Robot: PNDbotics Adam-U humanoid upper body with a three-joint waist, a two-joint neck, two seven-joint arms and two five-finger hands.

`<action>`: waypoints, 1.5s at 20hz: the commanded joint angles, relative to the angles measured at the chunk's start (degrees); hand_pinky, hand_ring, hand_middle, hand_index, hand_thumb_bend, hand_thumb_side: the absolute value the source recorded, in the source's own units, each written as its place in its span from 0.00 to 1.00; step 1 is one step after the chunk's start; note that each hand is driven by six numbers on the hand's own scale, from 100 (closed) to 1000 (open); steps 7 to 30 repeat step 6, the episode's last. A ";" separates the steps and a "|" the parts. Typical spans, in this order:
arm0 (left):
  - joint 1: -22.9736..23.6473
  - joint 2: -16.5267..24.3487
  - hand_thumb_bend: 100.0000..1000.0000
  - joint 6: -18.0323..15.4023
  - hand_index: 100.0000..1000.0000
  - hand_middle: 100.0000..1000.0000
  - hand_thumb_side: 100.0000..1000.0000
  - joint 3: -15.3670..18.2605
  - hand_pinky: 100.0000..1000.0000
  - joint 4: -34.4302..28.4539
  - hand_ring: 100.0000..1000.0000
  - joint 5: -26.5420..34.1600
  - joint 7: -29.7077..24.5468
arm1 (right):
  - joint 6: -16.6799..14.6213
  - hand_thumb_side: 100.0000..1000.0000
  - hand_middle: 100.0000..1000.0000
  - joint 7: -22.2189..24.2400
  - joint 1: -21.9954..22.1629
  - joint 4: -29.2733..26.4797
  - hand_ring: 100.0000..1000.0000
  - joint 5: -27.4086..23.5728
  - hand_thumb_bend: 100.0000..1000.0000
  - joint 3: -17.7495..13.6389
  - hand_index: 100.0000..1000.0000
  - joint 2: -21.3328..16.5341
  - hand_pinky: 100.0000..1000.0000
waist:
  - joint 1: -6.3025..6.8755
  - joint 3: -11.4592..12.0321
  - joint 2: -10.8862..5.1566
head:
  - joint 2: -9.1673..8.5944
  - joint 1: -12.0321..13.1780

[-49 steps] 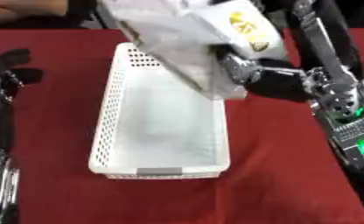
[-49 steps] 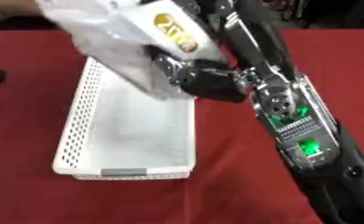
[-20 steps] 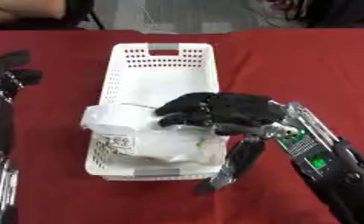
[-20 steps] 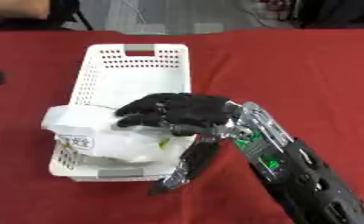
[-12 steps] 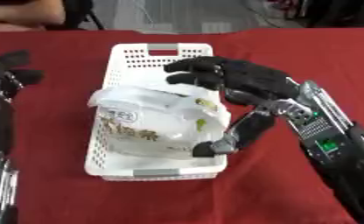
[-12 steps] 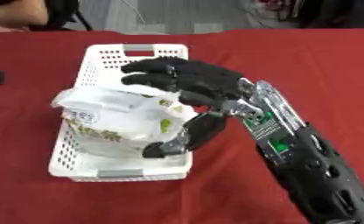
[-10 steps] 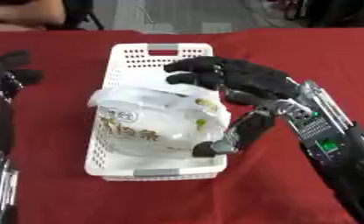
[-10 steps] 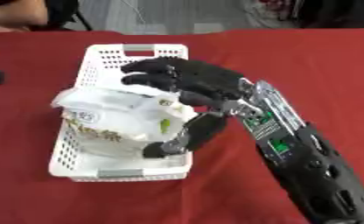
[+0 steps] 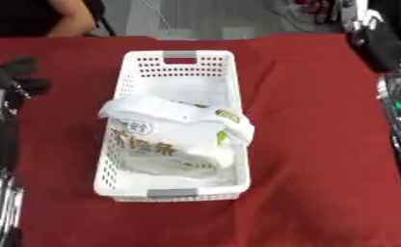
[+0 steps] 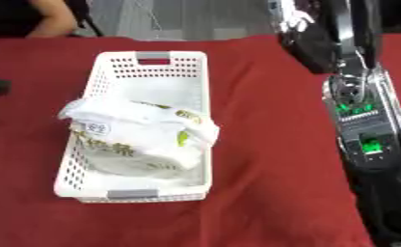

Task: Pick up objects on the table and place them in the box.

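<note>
The white bag (image 9: 174, 140) with green print lies inside the white box (image 9: 179, 67), filling its near half, on the red counter (image 9: 322, 144). The left hand (image 9: 18, 79) rests at the left edge, open and holding nothing; the right hand's (image 10: 309, 41) fingers cannot be made out

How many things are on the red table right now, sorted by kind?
White slotted baskets: 1
White plastic bags with printing, lying in the basket: 1
Robot hands in view: 2, the left hand at the left edge and the right hand on the right
Total: 4
</note>
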 commanded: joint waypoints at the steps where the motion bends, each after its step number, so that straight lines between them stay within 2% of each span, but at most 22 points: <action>1: -0.23 0.91 0.00 0.01 0.71 0.76 1.00 0.48 0.64 -0.67 0.56 -0.14 0.07 | 1.70 0.85 0.86 -4.49 1.86 -3.47 0.85 -0.19 0.12 -2.53 0.99 -1.31 0.69 | 0.17 -0.22 -1.08 | -0.90 0.54; 4: -0.31 0.96 0.00 0.00 0.71 0.76 1.00 0.53 0.64 -0.72 0.56 -0.21 0.05 | 3.14 0.84 0.86 -4.59 5.98 -4.42 0.85 -0.33 0.17 -3.80 1.00 -1.95 0.64 | 0.23 -0.40 -0.99 | -1.13 0.68; 5: -0.32 0.97 0.00 0.01 0.71 0.76 1.00 0.59 0.64 -0.73 0.56 -0.22 0.11 | 3.53 0.77 0.86 -4.19 7.44 -4.41 0.85 -0.31 0.09 -4.16 1.00 -2.23 0.63 | 0.24 -0.42 -0.98 | -1.18 0.70; 6: -0.35 0.99 0.00 0.02 0.71 0.76 1.00 0.63 0.64 -0.76 0.56 -0.23 0.17 | 4.03 0.83 0.87 -3.67 8.99 -4.15 0.85 -0.26 0.21 -4.49 1.00 -2.47 0.62 | 0.24 -0.49 -0.90 | -1.30 0.77; 30: -0.35 0.99 0.00 0.02 0.71 0.76 1.00 0.63 0.64 -0.76 0.56 -0.23 0.17 | 4.03 0.83 0.87 -3.67 8.99 -4.15 0.85 -0.26 0.21 -4.49 1.00 -2.47 0.62 | 0.24 -0.49 -0.90 | -1.30 0.77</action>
